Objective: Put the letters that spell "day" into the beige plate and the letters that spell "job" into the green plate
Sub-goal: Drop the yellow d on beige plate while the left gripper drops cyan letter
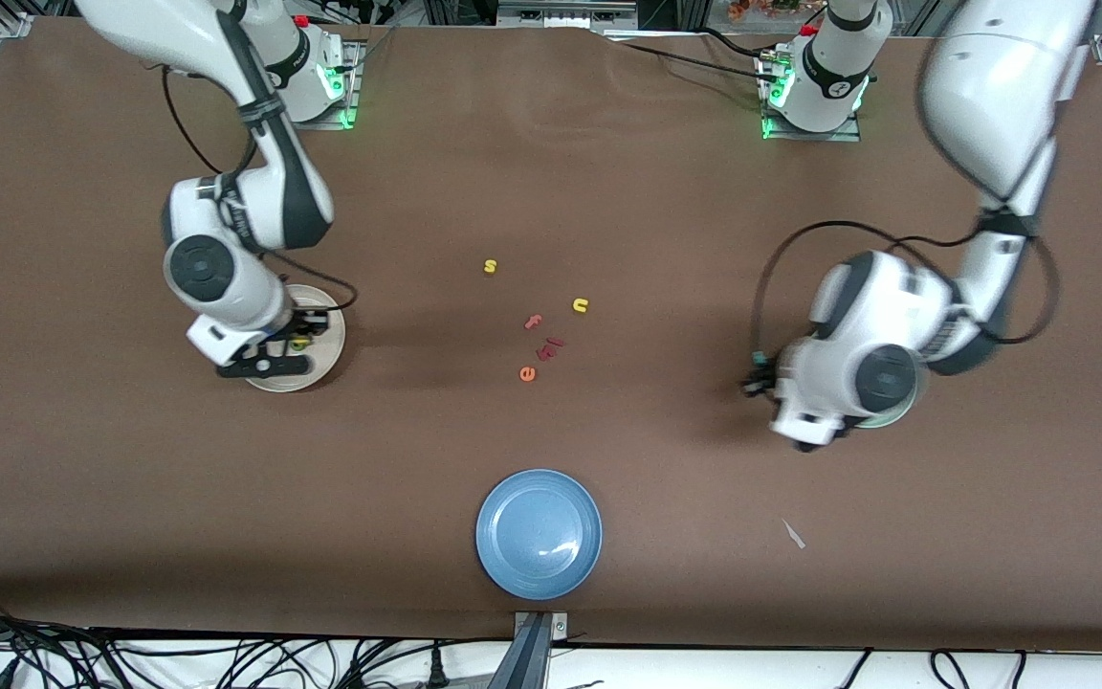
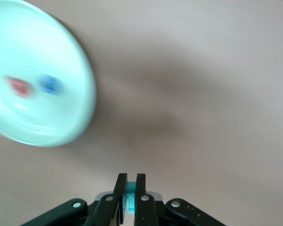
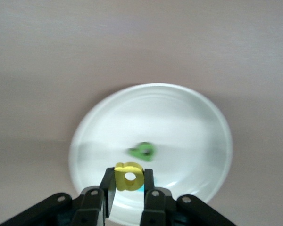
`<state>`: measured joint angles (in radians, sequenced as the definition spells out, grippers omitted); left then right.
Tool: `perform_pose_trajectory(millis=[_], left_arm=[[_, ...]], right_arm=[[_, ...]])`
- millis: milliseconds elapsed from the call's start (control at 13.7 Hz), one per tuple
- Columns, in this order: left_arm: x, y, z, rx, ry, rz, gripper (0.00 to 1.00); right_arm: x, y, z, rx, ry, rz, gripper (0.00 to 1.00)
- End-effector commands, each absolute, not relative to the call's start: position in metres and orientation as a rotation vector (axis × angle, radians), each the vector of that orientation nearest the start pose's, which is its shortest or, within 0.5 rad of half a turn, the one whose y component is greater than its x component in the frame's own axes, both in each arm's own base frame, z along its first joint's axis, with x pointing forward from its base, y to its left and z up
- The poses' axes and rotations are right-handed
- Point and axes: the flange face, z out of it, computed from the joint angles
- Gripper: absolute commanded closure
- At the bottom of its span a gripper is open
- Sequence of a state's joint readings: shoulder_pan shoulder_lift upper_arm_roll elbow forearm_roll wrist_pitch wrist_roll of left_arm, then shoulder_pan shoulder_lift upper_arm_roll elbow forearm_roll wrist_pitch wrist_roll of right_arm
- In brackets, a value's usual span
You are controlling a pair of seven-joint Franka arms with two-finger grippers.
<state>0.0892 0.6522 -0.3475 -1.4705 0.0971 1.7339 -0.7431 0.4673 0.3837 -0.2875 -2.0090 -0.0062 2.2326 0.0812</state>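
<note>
1. Two arms at work over the brown table [image 1: 608,172], one at each end.
2. Right gripper [image 3: 129,184] hangs over the beige plate [image 1: 326,364], at the right arm's end of the table. Its fingers are clamped on the yellow a [image 3: 128,176], which stands upright between the pads.
3. Green d [image 3: 143,150] lies in the beige plate, near its middle, apart from the held letter. A sliver of teal shows just under the yellow a in the right wrist view; what it is cannot be told.
4. Left gripper [image 2: 130,194] is up over bare table just beside the green plate [image 2: 61,127], toward the middle of the table. Its fingers are pressed together on a small teal letter [image 2: 130,197]; its shape is too hidden to read.
5. Green plate holds two letters side by side: a pink-red letter [image 2: 19,86] and a blue letter [image 2: 50,84], both smeared by motion. In the front view the plate is mostly hidden under the left arm's wrist.
6. Mid-table cluster: yellow s [image 1: 490,266] farthest from the front camera; yellow u [image 1: 580,305] toward the left arm's end; pink f [image 1: 534,322], two small reddish pieces [image 1: 550,348] near it, and orange e [image 1: 527,373] nearest the camera.
7. Blue plate [image 1: 539,534] sits close to the front edge, well apart from the letters.
</note>
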Motion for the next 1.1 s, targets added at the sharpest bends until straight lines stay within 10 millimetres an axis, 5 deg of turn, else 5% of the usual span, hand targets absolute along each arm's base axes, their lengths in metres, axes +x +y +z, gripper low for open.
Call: perform_pose_trajectory(millis=[0,146,219,292,365,511,657,1022], left_arm=[[0.641,-0.047,0.265,-2.975,-0.577,0.760,1.00],[0.630,-0.005,0.240,-2.990,-0.495,0.835,1.00],[0.628,0.000,0.230,-2.987,-0.473,0.857,1.00],[0.627,0.000,0.223,-2.986,-0.463,0.869,1.00],[0.626,0.001,0.218,-2.982,-0.467,0.884,0.99],[0.625,0.003,0.216,-2.980,-0.471,0.891,0.60],[0.631,0.007,0.230,-2.992,-0.480,0.848,0.01],[0.653,0.021,0.369,-3.060,-0.497,0.488,0.00]], right_arm=[[0.578,0.077,0.229,-3.247,-0.255,0.256,0.89],[0.577,0.051,0.214,-3.234,-0.256,0.255,0.86],[0.575,0.051,0.208,-3.232,-0.251,0.271,0.68],[0.575,0.049,0.207,-3.233,-0.241,0.271,0.24],[0.579,0.053,0.217,-3.230,-0.241,0.252,0.00],[0.580,0.057,0.247,-3.210,-0.237,0.271,0.00],[0.585,0.064,0.282,-3.193,-0.232,0.334,0.00],[0.614,0.093,0.375,-3.179,-0.265,0.424,0.00]])
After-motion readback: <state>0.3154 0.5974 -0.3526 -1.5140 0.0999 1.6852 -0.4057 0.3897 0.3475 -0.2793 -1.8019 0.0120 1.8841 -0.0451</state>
